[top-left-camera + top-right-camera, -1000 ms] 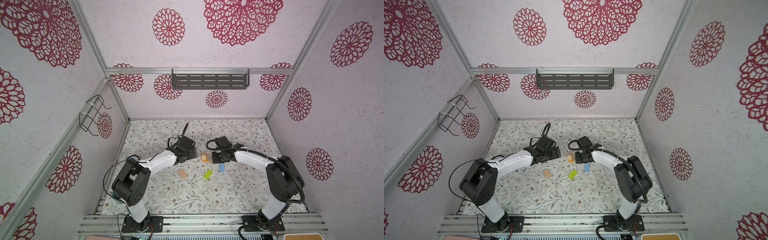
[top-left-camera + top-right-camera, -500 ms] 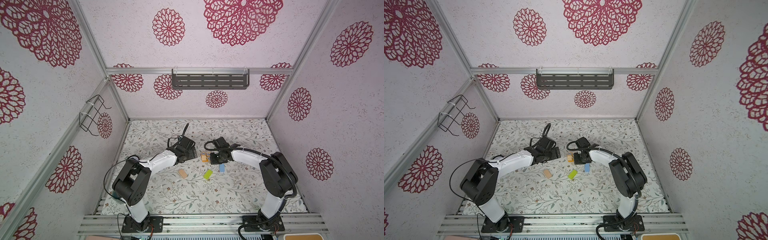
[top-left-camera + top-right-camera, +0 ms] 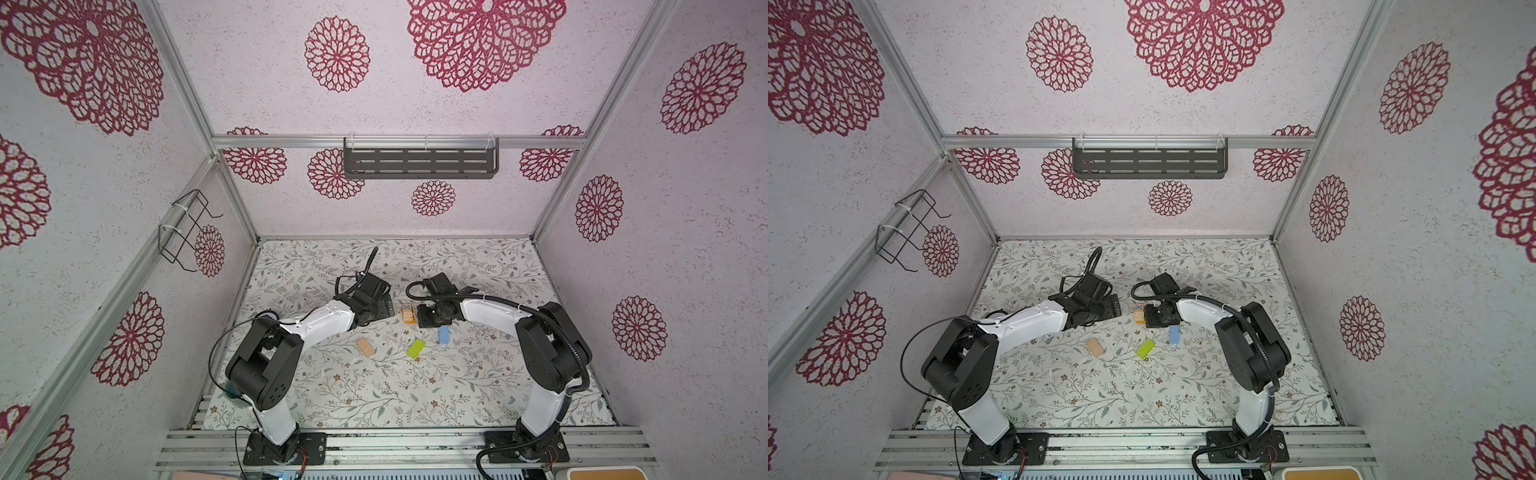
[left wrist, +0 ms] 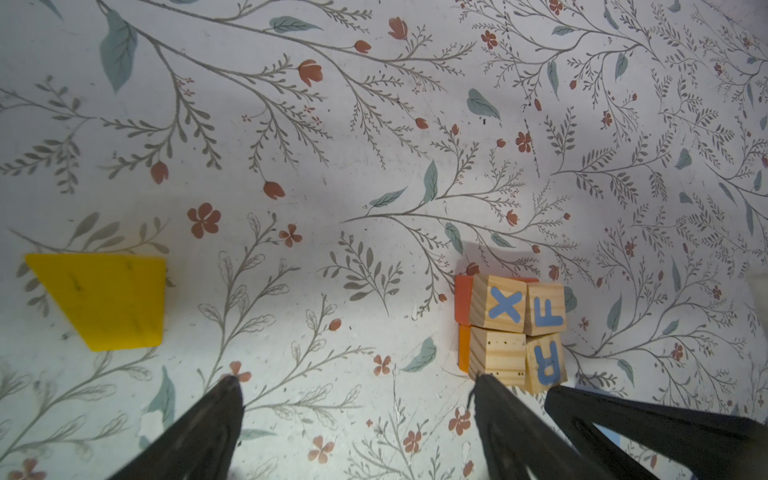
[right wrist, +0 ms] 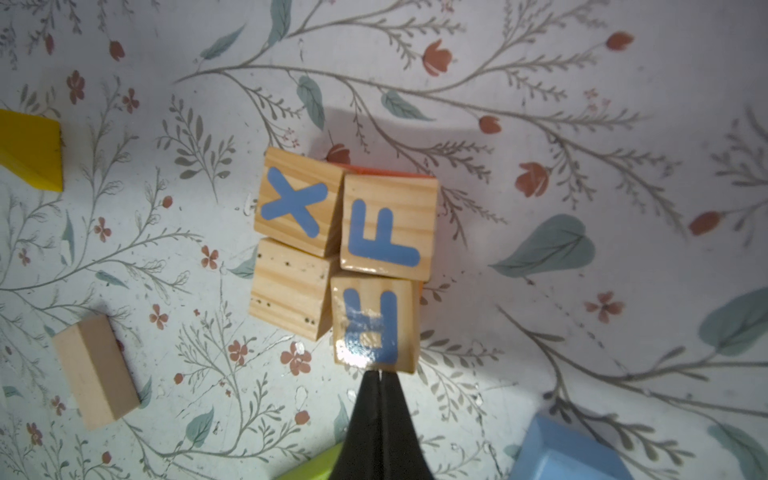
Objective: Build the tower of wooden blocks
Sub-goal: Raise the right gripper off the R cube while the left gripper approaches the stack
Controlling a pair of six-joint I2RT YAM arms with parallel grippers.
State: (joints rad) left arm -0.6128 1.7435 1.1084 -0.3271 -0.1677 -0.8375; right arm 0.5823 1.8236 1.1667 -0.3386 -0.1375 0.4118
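Observation:
The tower (image 3: 409, 313) is a low stack in both top views: orange blocks (image 4: 462, 299) below, several natural-wood cubes on top. Three cubes carry blue letters, X (image 5: 296, 202), F (image 5: 384, 226) and R (image 5: 372, 324); one is blank (image 5: 289, 286). My right gripper (image 5: 380, 374) is shut and empty, its tips against the R cube's edge. My left gripper (image 4: 356, 384) is open beside the stack, one fingertip (image 4: 484, 384) at the blank cube, nothing between the fingers. On the mat lie a yellow block (image 4: 104, 301), a tan block (image 3: 365, 347), a lime green block (image 3: 415, 348) and a light blue block (image 3: 444, 335).
A dark slotted shelf (image 3: 419, 162) hangs on the back wall and a wire basket (image 3: 187, 228) on the left wall. Patterned walls close in the floral mat (image 3: 374, 395) on three sides; a metal rail (image 3: 395, 444) runs along its front.
My right arm's elbow has swung inward and its shut gripper has edged slightly toward the stack. The left arm and the blocks have hardly moved.

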